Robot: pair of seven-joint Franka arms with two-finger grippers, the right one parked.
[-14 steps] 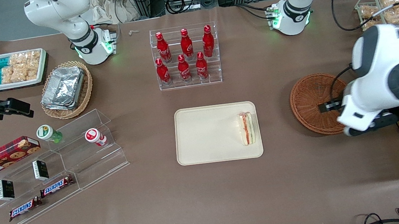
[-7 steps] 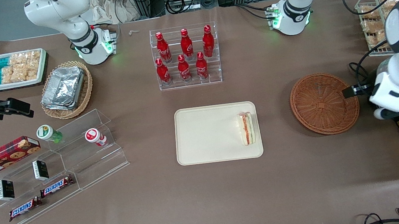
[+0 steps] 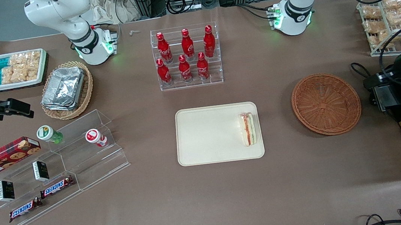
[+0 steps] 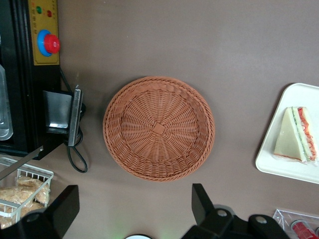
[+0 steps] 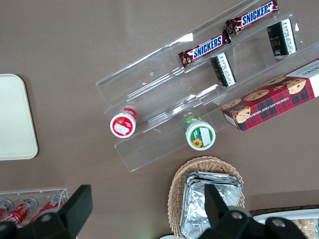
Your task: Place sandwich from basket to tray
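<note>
Sandwich [image 3: 247, 128] seen lying on tray [image 3: 206, 134], at edge nearest basket [image 3: 326, 104]. Basket seen bare. Gripper [image 4: 134, 211] held high above basket, fingers spread wide, nothing gripped. Transfer judged done; only arm retreat judged left.

The front view looks steeply down from high above the table edge facing both arm bases, taking in the whole table. The left wrist view looks straight down from well above the basket [image 4: 158, 128], past the gripper [image 4: 132, 211] with fingers spread wide, sharing the basket [image 3: 326, 104], tray [image 3: 206, 134] and sandwich [image 3: 247, 129] with it. The right wrist view looks down near the parked arm's end, sharing the tray's corner [image 5: 15, 119].
</note>
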